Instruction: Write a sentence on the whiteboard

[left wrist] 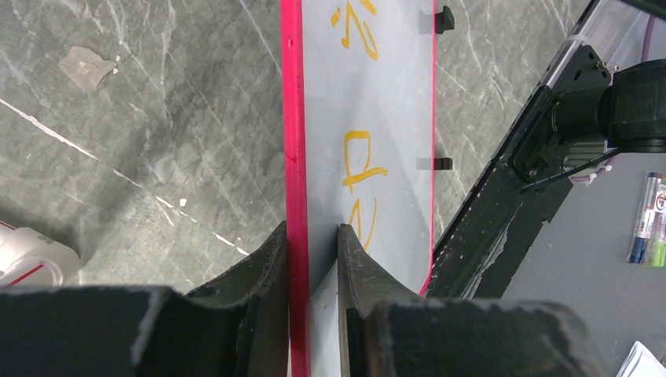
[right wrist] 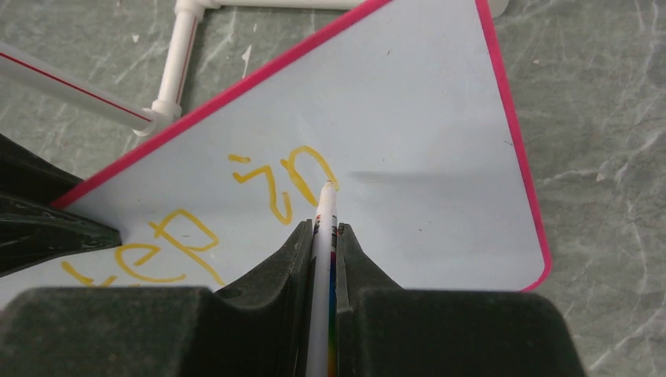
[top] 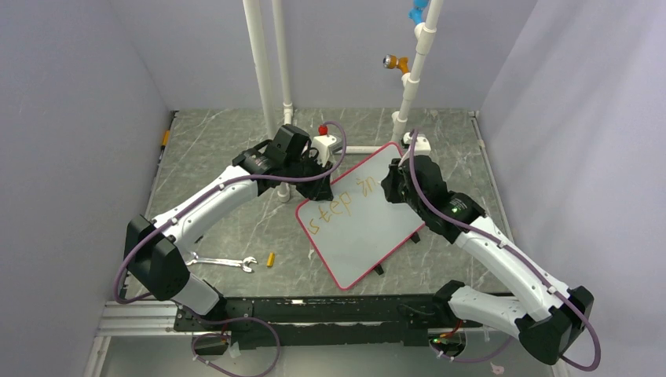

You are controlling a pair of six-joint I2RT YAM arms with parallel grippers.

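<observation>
The whiteboard (top: pixel 369 228), white with a red-pink rim, is held up tilted over the grey marble table. My left gripper (top: pixel 323 184) is shut on its far left edge; in the left wrist view its fingers (left wrist: pixel 312 232) pinch the red rim (left wrist: pixel 292 118). My right gripper (top: pixel 390 188) is shut on a white marker (right wrist: pixel 323 210), whose tip touches the board (right wrist: pixel 424 141) at the end of the last letter. The sentence (top: pixel 338 206) in orange-yellow reads "step in" (right wrist: pixel 279 184). Part of the lettering (left wrist: pixel 361 161) shows in the left wrist view.
A wrench (top: pixel 222 261) and a small yellow cap (top: pixel 270 259) lie left of the board. White pipes (top: pixel 267 63) stand at the back, with a low pipe frame (right wrist: pixel 177 55) by the board's far edge. Two black clips (left wrist: pixel 444 163) sit on the board's near edge.
</observation>
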